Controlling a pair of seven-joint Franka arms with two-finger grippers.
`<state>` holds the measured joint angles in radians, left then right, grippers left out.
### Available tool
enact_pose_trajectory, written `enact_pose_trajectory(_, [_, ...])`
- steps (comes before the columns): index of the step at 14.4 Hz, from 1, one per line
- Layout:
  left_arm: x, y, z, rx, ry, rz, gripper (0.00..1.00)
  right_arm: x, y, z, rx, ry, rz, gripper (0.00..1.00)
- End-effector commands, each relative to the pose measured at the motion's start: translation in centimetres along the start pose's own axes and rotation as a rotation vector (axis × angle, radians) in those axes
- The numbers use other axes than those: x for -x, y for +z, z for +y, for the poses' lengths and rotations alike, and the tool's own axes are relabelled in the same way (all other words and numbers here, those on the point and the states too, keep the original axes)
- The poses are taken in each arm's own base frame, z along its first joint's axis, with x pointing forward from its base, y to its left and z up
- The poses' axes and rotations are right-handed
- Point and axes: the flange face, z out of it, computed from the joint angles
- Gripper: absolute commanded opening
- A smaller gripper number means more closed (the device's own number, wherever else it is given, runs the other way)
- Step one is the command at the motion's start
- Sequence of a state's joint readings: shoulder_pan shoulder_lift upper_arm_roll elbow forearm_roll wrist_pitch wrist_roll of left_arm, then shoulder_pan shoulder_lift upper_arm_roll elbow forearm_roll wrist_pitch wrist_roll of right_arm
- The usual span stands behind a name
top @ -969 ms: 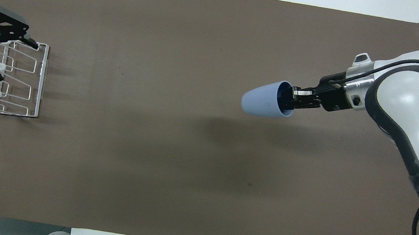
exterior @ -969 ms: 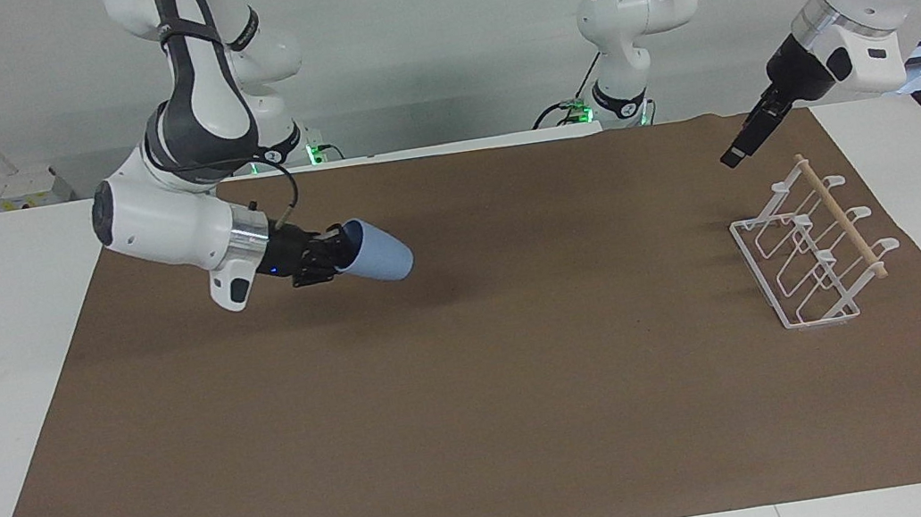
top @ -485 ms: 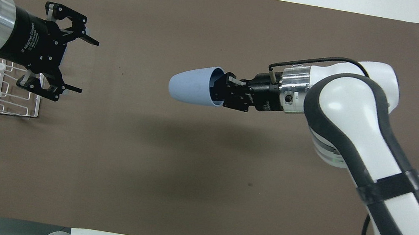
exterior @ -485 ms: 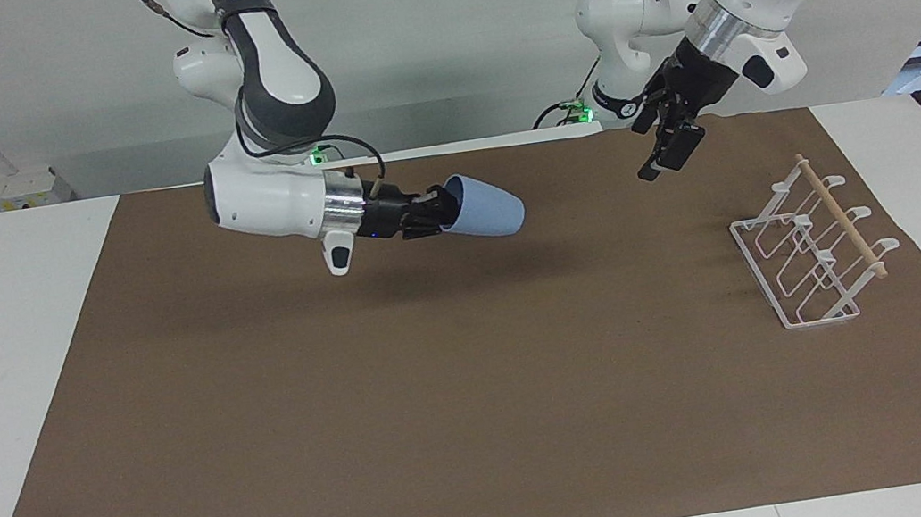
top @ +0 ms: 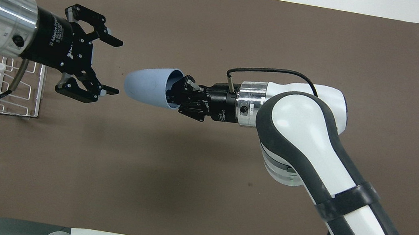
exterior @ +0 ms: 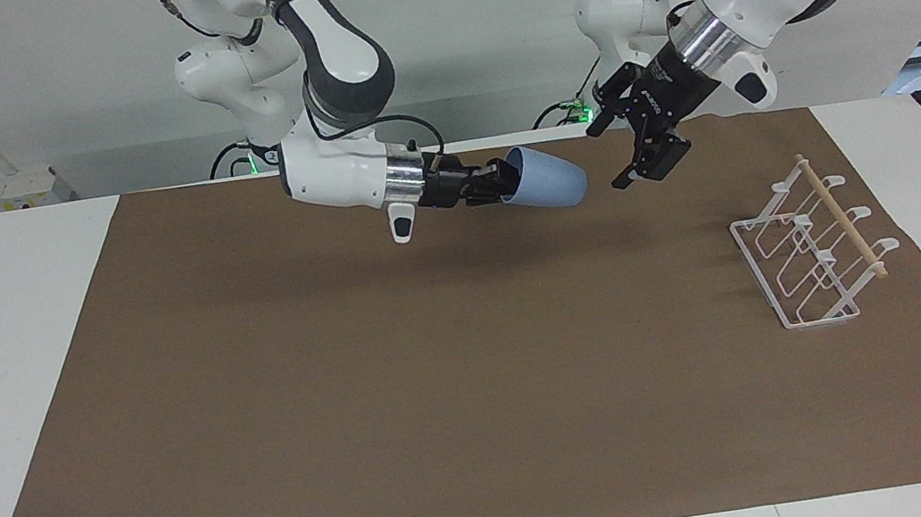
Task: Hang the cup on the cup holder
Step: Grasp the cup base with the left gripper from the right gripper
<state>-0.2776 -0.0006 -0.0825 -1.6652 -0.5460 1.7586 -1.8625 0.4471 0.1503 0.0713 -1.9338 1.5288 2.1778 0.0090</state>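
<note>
Right gripper (exterior: 496,188) clamped on the cup's (exterior: 545,184) rim, one finger inside, cup sideways above the mat. Left gripper (exterior: 637,164) spread wide, just beside the cup's base, not touching

Right arm: enters overhead view from bottom right, white/black links, elbow bent, forearm level, wrist w/ metal collar pointing to frame left. Right gripper (top: 175,93) at frame centre, raised in air, fingers clamped on rim of the cup (top: 146,90), one finger inside the mouth; cup lies sideways, base aimed at other gripper. In facing view same gripper (exterior: 502,185) sits upper centre. Left arm: enters overhead view at left edge, wrist angled steeply down, pointing frame right. Left gripper (top: 113,67) at upper left, raised, fingers spread wide, nothing between them; tips just short of cup base, apart. Facing view: left gripper (exterior: 637,166) upper right of centre, angled down.
</note>
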Motion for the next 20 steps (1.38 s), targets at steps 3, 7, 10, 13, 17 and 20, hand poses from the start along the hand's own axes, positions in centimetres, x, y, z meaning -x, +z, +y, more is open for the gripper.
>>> enact_pose_trajectory(3, [0.8, 3.4, -1.0, -0.008, -0.009, -0.008, 1.0, 1.7, 1.2, 0.0, -0.008, 0.023, 0.025, 0.01])
enact_pose_trajectory(7, [0.8, 5.6, -1.7, -0.033, 0.004, 0.008, 0.92, 1.6, 1.1, 0.0, -0.009, 0.023, 0.026, 0.01])
enact_pose_trajectory(10, [1.2, 6.3, -2.7, -0.052, 0.029, 0.052, 0.0, 1.5, 1.1, -0.1, -0.011, 0.021, 0.028, 0.01])
enact_pose_trajectory(13, [1.0, 6.2, -2.6, -0.053, 0.025, 0.053, 0.0, 1.3, 0.8, -0.2, -0.013, 0.022, 0.033, 0.11])
enact_pose_trajectory(17, [1.0, 6.1, -2.5, -0.047, 0.029, 0.055, 0.0, 0.0, -2.5, -1.3, 0.055, -0.075, 0.148, 0.99])
enact_pose_trajectory(20, [-0.3, 5.6, -1.5, -0.024, 0.028, 0.102, 0.0, -2.8, -10.8, -2.4, 0.274, -0.269, 0.279, 0.99])
